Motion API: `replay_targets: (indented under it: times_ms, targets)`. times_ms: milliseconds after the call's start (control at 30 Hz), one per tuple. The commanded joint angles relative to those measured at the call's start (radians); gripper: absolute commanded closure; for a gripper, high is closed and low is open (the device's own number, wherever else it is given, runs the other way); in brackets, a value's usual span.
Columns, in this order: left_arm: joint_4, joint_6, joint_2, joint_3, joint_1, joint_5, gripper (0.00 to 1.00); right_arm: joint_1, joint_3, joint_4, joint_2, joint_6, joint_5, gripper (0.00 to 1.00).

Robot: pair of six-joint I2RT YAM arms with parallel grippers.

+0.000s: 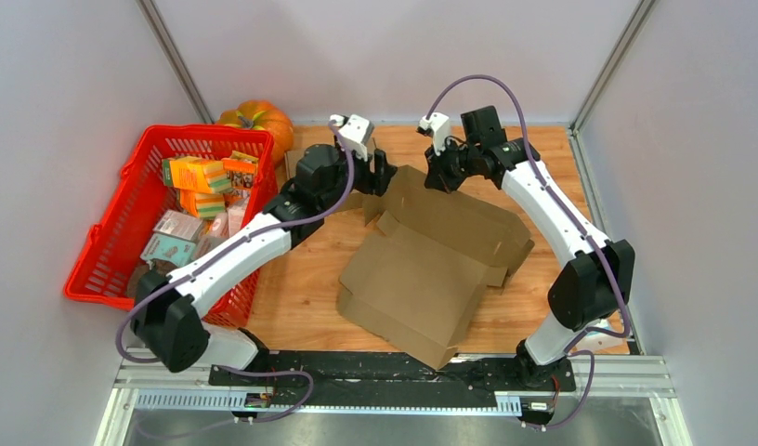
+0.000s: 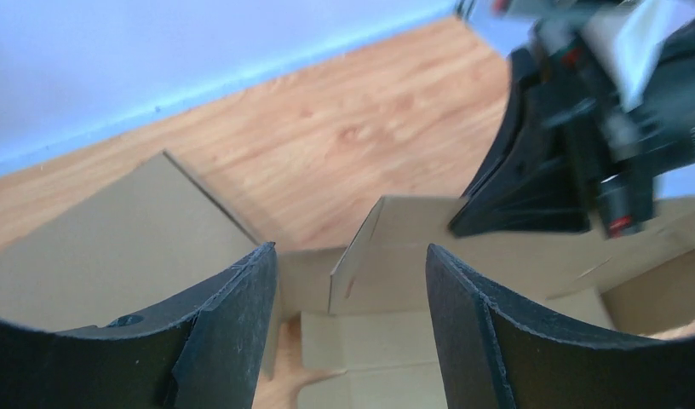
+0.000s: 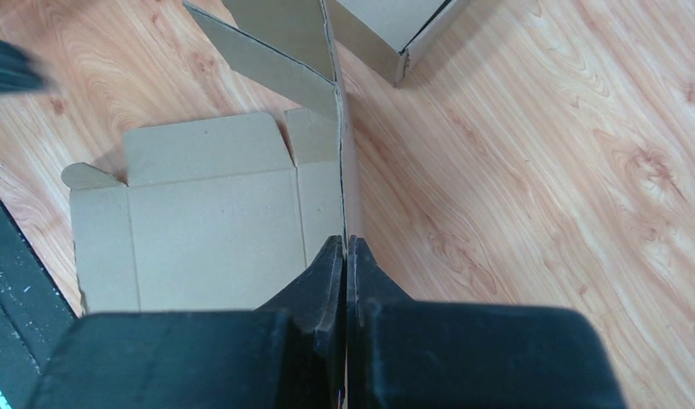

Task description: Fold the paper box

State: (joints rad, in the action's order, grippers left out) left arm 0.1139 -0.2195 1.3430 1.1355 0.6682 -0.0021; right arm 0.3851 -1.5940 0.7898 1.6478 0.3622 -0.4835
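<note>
The brown paper box [image 1: 422, 269] lies partly unfolded on the wooden table, its far wall raised. My left gripper [image 1: 380, 177] hovers at the far left corner. In the left wrist view its gripper [image 2: 351, 249] is open, with a raised corner flap [image 2: 387, 256] standing between the fingers and touching neither. My right gripper [image 1: 440, 177] is at the far wall. The right wrist view shows this gripper [image 3: 345, 240] shut on the thin upright wall [image 3: 340, 145], with the box floor [image 3: 208, 230] to its left.
A red basket [image 1: 115, 232] holding several small cartons stands at the left, under the left arm. An orange pumpkin [image 1: 259, 121] sits at the far left corner. Grey walls close in the table. The right gripper's black fingers [image 2: 531, 187] are close to the left gripper.
</note>
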Motion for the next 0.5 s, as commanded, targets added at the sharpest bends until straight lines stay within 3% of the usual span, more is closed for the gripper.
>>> replay_targets:
  times_ms: [0,133,233,400,467]
  targets:
    - [-0.183,0.141,0.102,0.085,-0.010,0.039,0.28,0.005,-0.004,-0.004,-0.020,0.055,-0.015,1.00]
    - [-0.209,0.173,0.151,0.127,-0.016,0.135,0.30,0.005,-0.007,-0.009,-0.017,0.067,-0.040,0.99]
    - [-0.203,0.170,0.177,0.127,-0.016,0.113,0.39,0.005,-0.003,-0.015,-0.016,0.078,-0.050,0.98]
    - [-0.129,0.149,0.171,0.089,-0.015,-0.037,0.85,0.005,0.000,-0.026,-0.008,0.005,-0.035,0.98]
    - [-0.118,0.126,0.157,0.061,-0.006,-0.087,0.99,0.011,-0.006,-0.055,-0.013,-0.102,0.037,0.80]
